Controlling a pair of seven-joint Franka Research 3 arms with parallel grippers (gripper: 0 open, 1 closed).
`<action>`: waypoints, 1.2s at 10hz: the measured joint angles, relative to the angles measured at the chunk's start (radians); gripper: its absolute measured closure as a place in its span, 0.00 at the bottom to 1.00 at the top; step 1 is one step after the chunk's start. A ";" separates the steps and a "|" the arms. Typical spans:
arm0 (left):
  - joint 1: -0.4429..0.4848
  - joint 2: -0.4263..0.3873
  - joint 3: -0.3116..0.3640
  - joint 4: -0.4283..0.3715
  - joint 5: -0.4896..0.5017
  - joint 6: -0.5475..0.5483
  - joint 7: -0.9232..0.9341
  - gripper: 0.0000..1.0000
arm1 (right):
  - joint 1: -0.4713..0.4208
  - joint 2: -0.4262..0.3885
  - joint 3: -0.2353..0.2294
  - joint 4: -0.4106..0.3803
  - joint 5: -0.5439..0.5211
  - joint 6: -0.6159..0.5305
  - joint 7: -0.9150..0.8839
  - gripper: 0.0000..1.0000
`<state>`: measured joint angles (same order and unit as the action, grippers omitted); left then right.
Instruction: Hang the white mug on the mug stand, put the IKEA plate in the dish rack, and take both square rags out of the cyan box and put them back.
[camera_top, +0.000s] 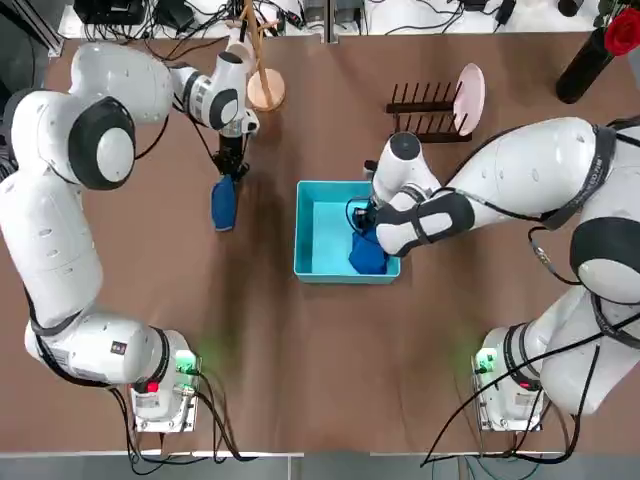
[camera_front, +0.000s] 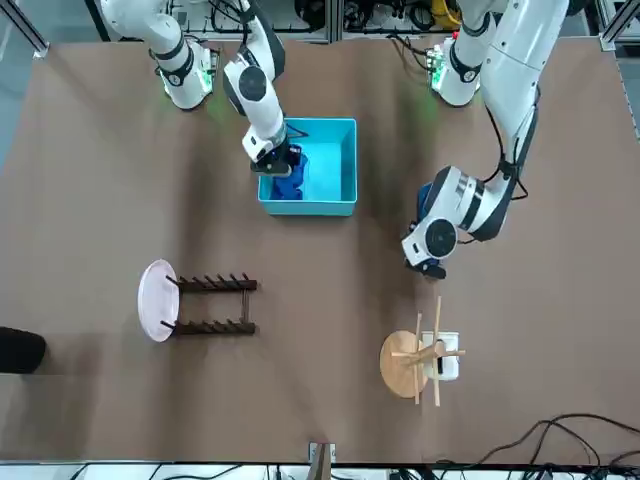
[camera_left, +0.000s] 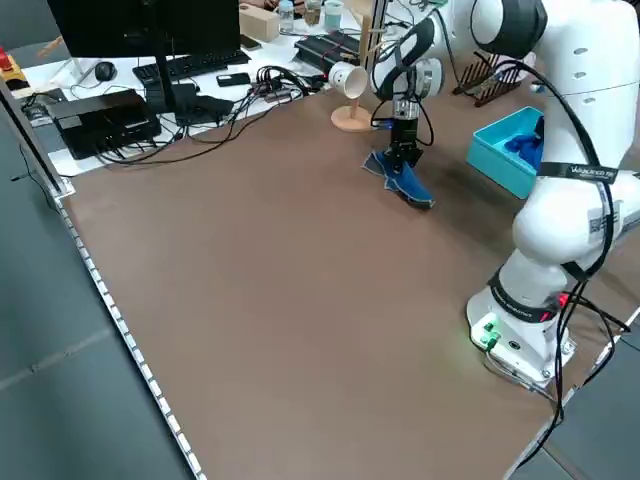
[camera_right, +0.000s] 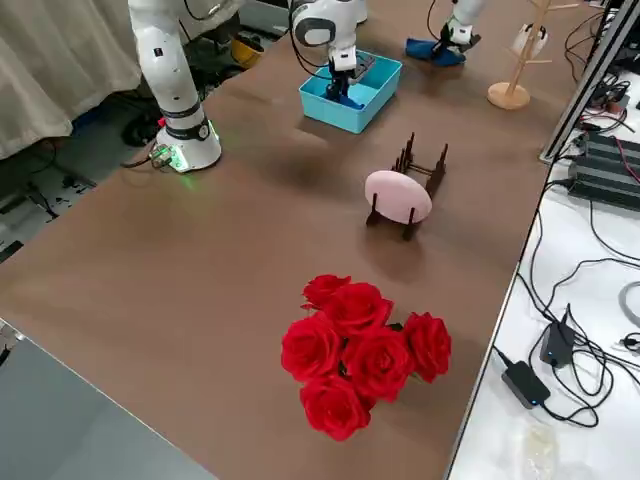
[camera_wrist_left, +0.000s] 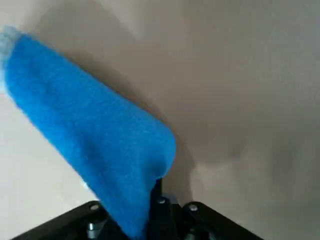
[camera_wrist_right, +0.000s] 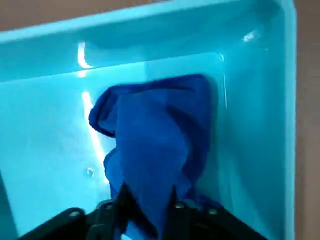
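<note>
Two blue rags, one (camera_wrist_left: 90, 120) pinched in left tool (camera_wrist_left: 155, 200) above tabletop (camera_top: 290, 380), one (camera_wrist_right: 155, 135) between right tool's (camera_wrist_right: 150, 210) part-closed fingers inside one cyan box (camera_wrist_right: 250, 150)

Partly readable white lettering on a black arm strap in the left side view; no other legible text, labels, brands, numbers or signs in any view. Small marks on the left arm's white casing (camera_top: 117, 348): too small to read.
</note>
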<state>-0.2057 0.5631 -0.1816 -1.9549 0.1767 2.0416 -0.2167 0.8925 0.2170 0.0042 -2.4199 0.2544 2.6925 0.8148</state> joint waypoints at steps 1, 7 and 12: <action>0.000 -0.008 0.029 -0.013 0.003 -0.009 0.000 0.93 | -0.003 -0.010 -0.007 0.006 0.000 -0.016 0.005 0.86; 0.021 -0.063 0.289 -0.163 0.148 0.023 0.080 0.93 | -0.205 -0.207 -0.024 0.269 -0.003 -0.607 -0.064 0.96; 0.031 -0.067 0.496 -0.200 0.196 0.086 0.314 0.93 | -0.507 -0.261 -0.028 0.467 -0.006 -0.988 -0.409 0.96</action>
<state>-0.1747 0.4960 0.3144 -2.1550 0.3725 2.1276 0.0969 0.3855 -0.0438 -0.0238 -1.9526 0.2485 1.7046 0.4059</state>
